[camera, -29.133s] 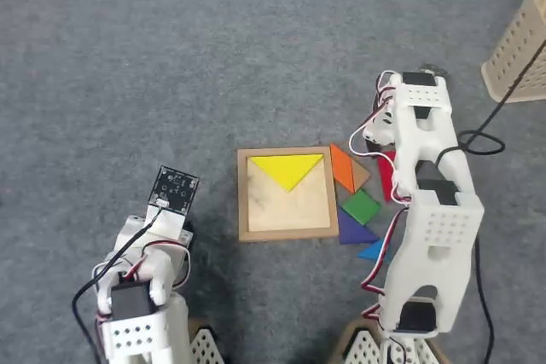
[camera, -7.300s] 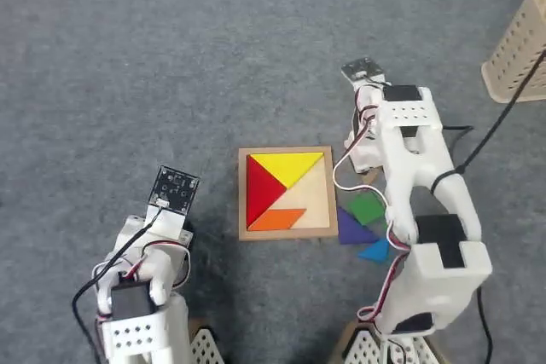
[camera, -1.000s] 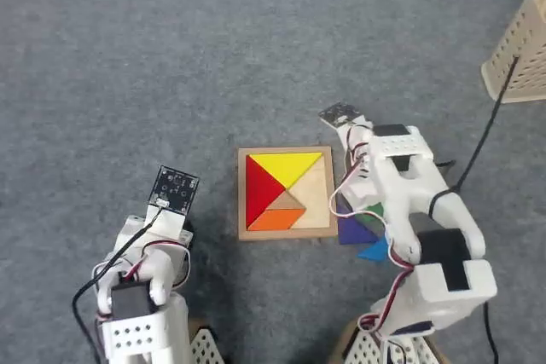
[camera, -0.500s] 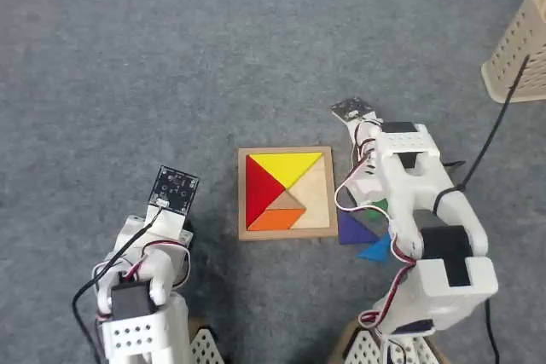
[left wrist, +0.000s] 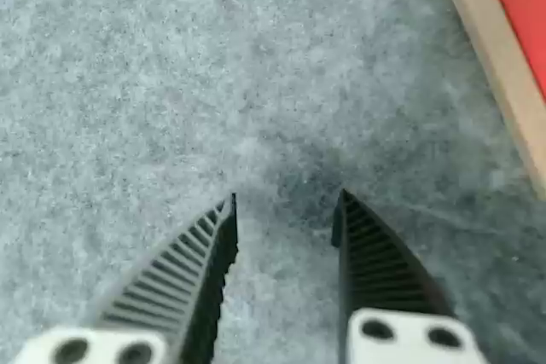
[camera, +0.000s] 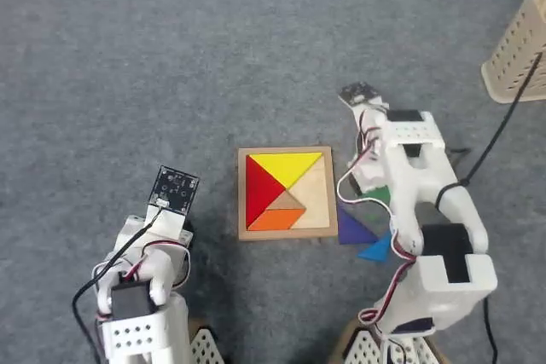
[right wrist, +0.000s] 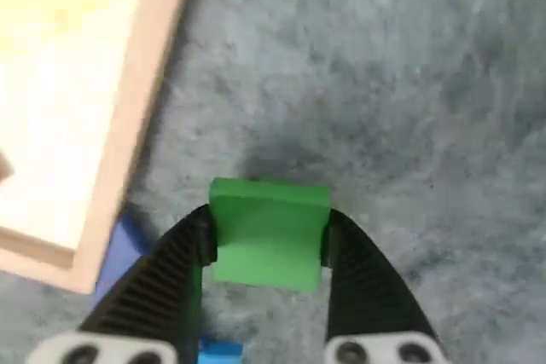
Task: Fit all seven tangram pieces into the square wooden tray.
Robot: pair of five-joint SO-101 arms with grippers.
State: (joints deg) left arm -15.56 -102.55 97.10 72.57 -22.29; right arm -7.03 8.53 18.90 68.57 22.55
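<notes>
**Green square wooden piece (right wrist: 269, 245) clamped beside the square wooden tray (camera: 241, 193)**

Nearest, the left gripper (left wrist: 287, 202) hung, jaws apart, over the grey carpeted tabletop (camera: 128, 66). Farther out, the right gripper (right wrist: 266, 215), closed on the green piece, had shifted slightly away from the tray since half a second earlier. The tan triangle (camera: 288, 202), absent seven seconds before, lay inside.

The tray (camera: 242, 198) is pale wood, the worktop (camera: 128, 83) grey. Beside it are a green square (right wrist: 269, 232), purple triangle (camera: 354, 229) and blue triangle (camera: 375, 251).
</notes>
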